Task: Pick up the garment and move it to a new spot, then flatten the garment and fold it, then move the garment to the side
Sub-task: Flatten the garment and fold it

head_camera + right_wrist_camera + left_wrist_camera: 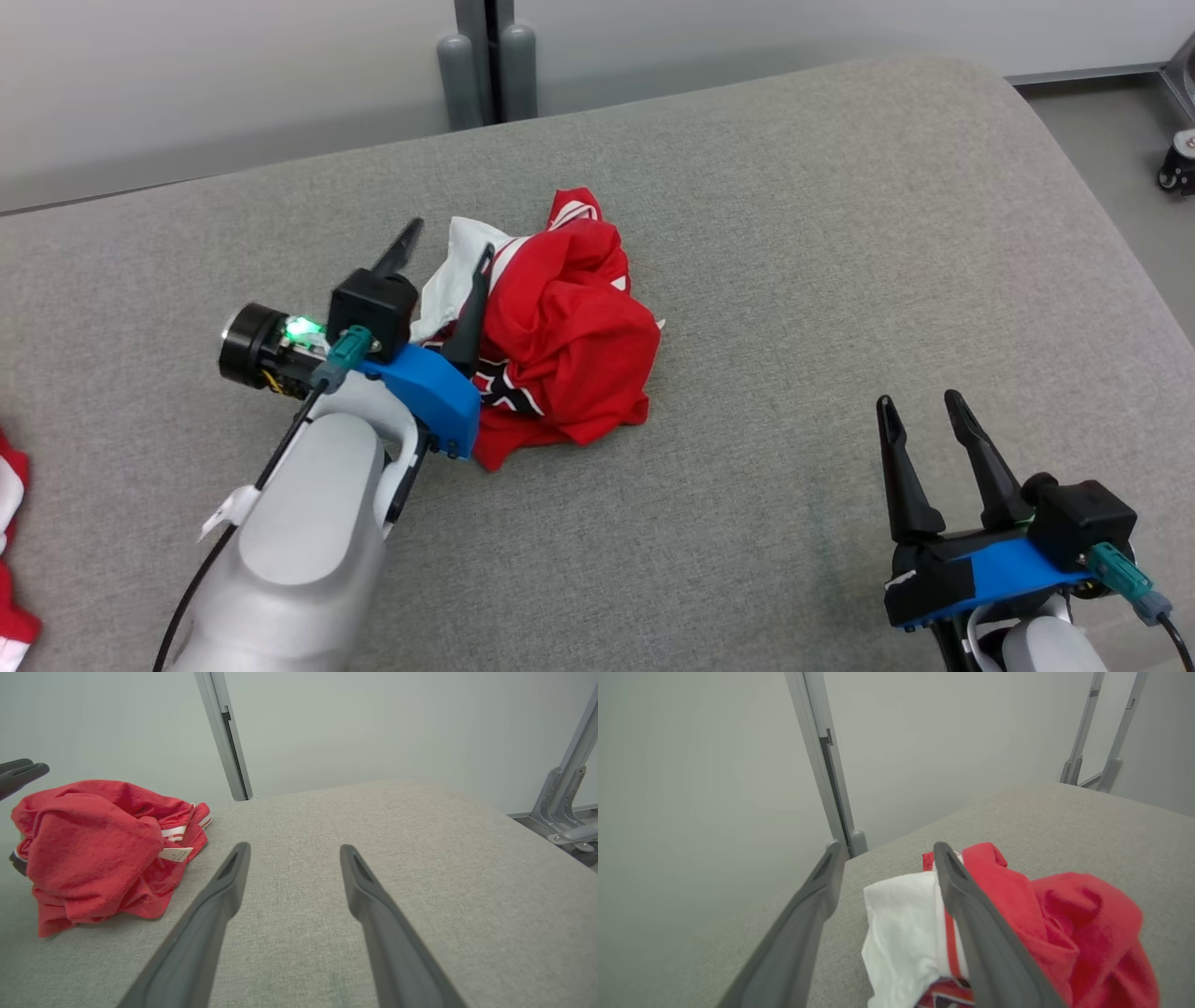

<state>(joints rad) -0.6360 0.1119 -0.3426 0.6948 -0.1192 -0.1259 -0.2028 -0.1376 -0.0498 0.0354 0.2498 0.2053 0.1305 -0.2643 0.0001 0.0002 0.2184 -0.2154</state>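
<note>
- At the head view's left edge lies a second red-and-white cloth (pixel 11 541), well apart from the work.
- Left gripper (pixel 449 237): jaws wide and holding nothing; it sits at the garment's left flank, one finger over bare worktop (pixel 794 233), the other over the heap's white part; I cannot tell whether that finger touches the fabric.
- Garment (pixel 569 327): a crumpled red heap with a white panel, lying mid-worktop; bunched as it is, it has no clear long axis, only a slight run from far to near; it lies to the right of the left jaws, partly between them.
- Right gripper (pixel 920 401): jaws wide, empty, over bare worktop, well apart from the heap; the left arm is plainly the nearer, so the pick-up looks to be its job.
- The left wrist view shows the white panel (pixel 901 924) sitting between the fingers, its edge the likeliest bite.
- The right wrist view shows the heap's other flank, with a paper label (pixel 175 854) and striped trim.
</note>
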